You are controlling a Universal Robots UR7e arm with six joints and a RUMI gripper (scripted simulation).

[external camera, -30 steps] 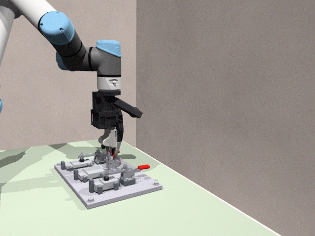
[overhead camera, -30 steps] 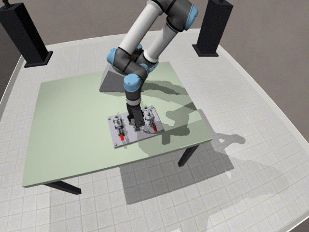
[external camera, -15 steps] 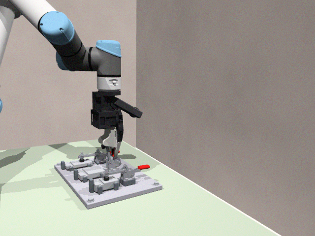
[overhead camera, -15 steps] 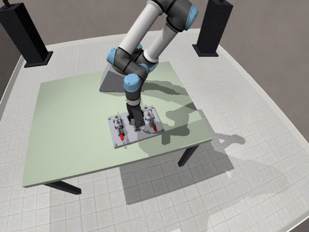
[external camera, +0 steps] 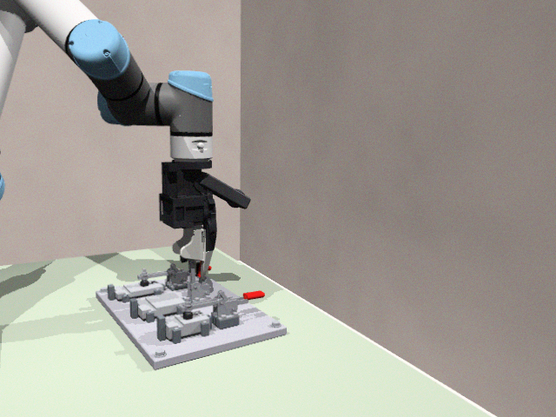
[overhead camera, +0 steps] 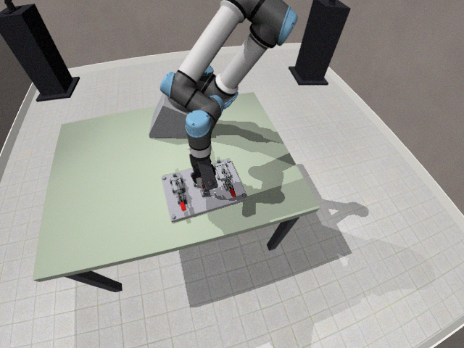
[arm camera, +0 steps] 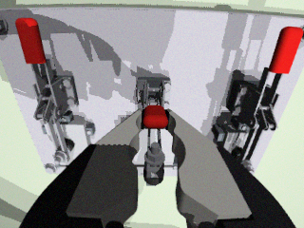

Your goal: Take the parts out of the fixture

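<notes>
The grey fixture plate (overhead camera: 199,192) lies on the green table and carries three toggle clamps with red handles. My gripper (arm camera: 154,110) stands straight above the middle clamp, shut on its red handle (arm camera: 156,117), which points up between the fingers. It also shows in the side view (external camera: 197,264). The left handle (arm camera: 30,34) and the right handle (arm camera: 286,43) lie down along the plate. Three grey parts (external camera: 162,306) sit in a row in their slots under the clamp arms.
The fixture (external camera: 188,318) sits near the table's right front edge (overhead camera: 299,213). A grey wedge-shaped robot base (overhead camera: 168,119) stands behind it. Two black posts (overhead camera: 33,52) stand on the floor beyond the table.
</notes>
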